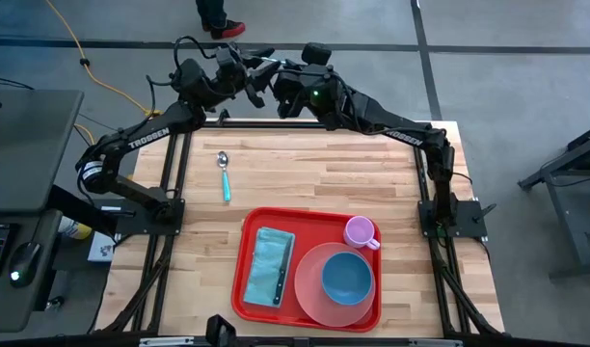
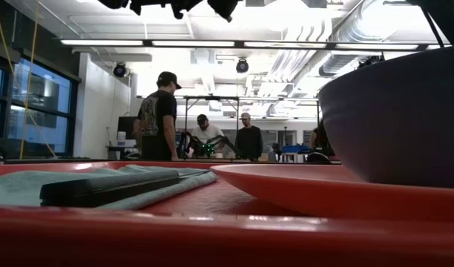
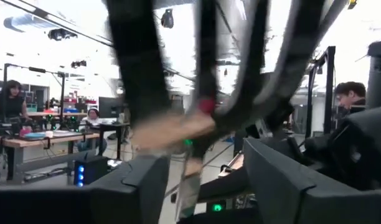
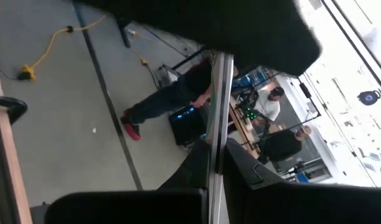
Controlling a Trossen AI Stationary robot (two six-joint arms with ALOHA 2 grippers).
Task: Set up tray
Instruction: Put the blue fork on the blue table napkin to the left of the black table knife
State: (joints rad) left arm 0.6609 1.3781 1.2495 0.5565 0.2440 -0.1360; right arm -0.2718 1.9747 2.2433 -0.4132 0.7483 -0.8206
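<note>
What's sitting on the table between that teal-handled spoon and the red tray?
Nothing: in the high view only bare wood separates the spoon from the tray.

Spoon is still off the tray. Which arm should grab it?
Left, probably. The spoon lies on the table's left half, outside the tray, on the left arm's side. Both grippers, left and right, sit raised at the far edge.
</note>
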